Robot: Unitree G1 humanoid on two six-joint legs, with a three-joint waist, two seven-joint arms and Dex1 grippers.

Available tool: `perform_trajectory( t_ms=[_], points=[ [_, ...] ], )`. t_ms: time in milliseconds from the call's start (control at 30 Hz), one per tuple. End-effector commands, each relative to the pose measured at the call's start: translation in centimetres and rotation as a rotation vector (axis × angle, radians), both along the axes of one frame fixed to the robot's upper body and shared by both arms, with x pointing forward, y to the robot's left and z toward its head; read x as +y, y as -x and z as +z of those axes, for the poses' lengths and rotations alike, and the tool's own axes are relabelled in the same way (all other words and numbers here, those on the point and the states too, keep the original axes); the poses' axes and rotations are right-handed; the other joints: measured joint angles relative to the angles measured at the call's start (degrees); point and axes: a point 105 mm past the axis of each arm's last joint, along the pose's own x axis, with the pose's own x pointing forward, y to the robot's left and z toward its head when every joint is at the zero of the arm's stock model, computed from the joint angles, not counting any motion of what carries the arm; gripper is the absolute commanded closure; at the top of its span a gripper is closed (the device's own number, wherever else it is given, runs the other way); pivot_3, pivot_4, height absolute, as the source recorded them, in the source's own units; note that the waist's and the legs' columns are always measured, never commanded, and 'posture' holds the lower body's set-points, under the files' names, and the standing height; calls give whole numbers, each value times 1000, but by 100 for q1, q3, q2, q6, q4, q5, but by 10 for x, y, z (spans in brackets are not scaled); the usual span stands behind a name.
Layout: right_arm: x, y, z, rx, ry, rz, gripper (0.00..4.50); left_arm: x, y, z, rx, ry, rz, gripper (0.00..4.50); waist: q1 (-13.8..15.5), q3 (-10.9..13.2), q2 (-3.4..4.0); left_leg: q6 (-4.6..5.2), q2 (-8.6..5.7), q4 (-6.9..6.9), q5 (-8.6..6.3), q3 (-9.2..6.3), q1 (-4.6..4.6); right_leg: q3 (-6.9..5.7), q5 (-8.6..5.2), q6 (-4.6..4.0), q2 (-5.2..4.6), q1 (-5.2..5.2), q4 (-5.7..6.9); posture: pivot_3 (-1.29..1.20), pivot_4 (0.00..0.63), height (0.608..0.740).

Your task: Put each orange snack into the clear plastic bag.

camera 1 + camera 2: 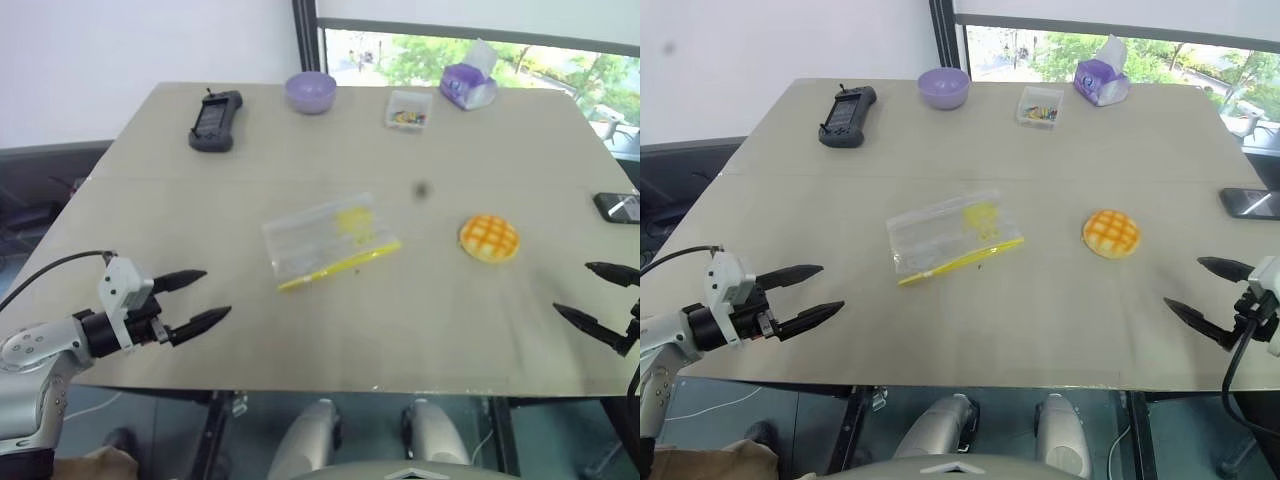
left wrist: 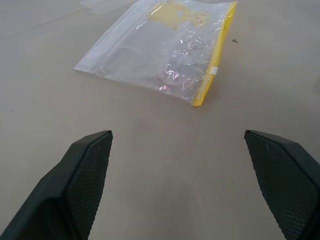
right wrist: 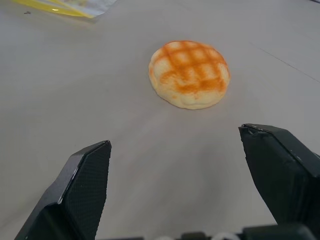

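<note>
A round orange snack (image 1: 489,238) with a darker criss-cross top lies on the beige table (image 1: 330,330), right of centre. The clear plastic bag (image 1: 325,240) lies flat at the table's middle, its yellow seal strip (image 1: 340,267) along the near edge. My left gripper (image 1: 205,298) hovers open over the near left of the table, pointing toward the bag (image 2: 165,55). My right gripper (image 1: 588,293) hovers open at the near right edge, aimed at the snack (image 3: 189,73). Both grippers are empty and apart from their objects.
Along the far edge sit a black handheld controller (image 1: 215,121), a purple bowl (image 1: 311,91), a small clear box with colourful contents (image 1: 408,110) and a purple tissue pack (image 1: 469,82). A black phone (image 1: 620,207) lies at the right edge. A small dark speck (image 1: 421,189) marks the table.
</note>
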Motion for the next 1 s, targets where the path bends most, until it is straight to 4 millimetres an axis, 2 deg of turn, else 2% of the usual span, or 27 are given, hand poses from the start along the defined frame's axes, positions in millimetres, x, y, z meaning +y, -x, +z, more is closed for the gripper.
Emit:
perform_trajectory(
  t_ms=[33, 233, 467, 567, 700, 767, 900, 1000],
  points=[
    [2, -3, 10, -36, 13, 25, 0, 4, -5, 15, -62, -4, 20, 30, 0, 0, 0, 0, 0, 0, 0, 0, 0, 0, 0, 0, 0, 0, 0, 0, 150, 740],
    [12, -11, 6, -45, -12, 58, 0, -1, -11, 22, -75, 67, 52, 30, -11, 1, 1, 0, 0, 0, 0, 0, 1, 0, 0, 1, 1, 0, 0, 0, 150, 740],
    [33, -13, 4, -53, -45, 121, 0, 0, -21, 24, -22, 205, 192, 30, -6, 1, 0, -2, -1, -1, -2, -4, 0, -2, 1, 1, 1, 0, 0, 0, 150, 740],
    [45, -14, 7, -65, -56, 149, 0, -6, -21, 29, 98, 381, 203, 30, -9, 2, 0, -2, 0, 0, -2, -8, 0, -4, 1, 1, 2, 0, 1, 0, 150, 740],
    [61, -13, 10, -87, -63, 185, 0, -11, -22, 22, 453, 577, 277, 30, -16, 3, 1, -2, -1, 0, -2, -14, 1, -8, 1, 2, 5, -1, 6, 0, 150, 740],
    [67, -12, 12, -94, -69, 197, 0, -8, -26, 16, 575, 620, 319, 30, -7, 4, 3, -2, -2, 1, -2, -19, 3, -13, 0, 2, 7, 0, 11, 0, 150, 740],
    [87, -10, 18, -125, -87, 238, 0, -12, -33, 15, 714, 713, 321, 30, -29, 6, 2, -4, -7, 2, -1, -24, 7, -16, 0, 2, 12, -1, 18, 0, 150, 740],
    [110, -5, 24, -139, -128, 305, 0, -17, -42, 15, 773, 763, 305, 30, -34, 7, 0, -7, -6, 3, -1, -24, 8, -14, 1, 2, 13, -3, 19, 0, 150, 740]
  ],
)
